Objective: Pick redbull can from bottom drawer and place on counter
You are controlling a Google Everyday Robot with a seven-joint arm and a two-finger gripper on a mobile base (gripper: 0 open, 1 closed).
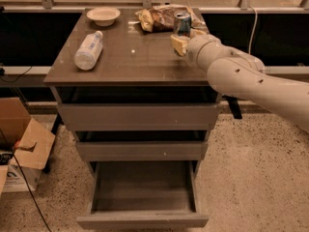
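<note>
The redbull can (182,22) stands upright on the counter (140,62) near its back right corner, its lower part hidden by my gripper (187,37). The gripper is right at the can, reaching in from the right on the white arm (251,81). The bottom drawer (143,192) is pulled open and nothing shows inside it.
A clear water bottle (88,50) lies on the counter's left side. A white bowl (103,15) and a crumpled snack bag (157,18) sit at the back. The two upper drawers (137,117) are closed. A cardboard box (24,144) stands on the floor at left.
</note>
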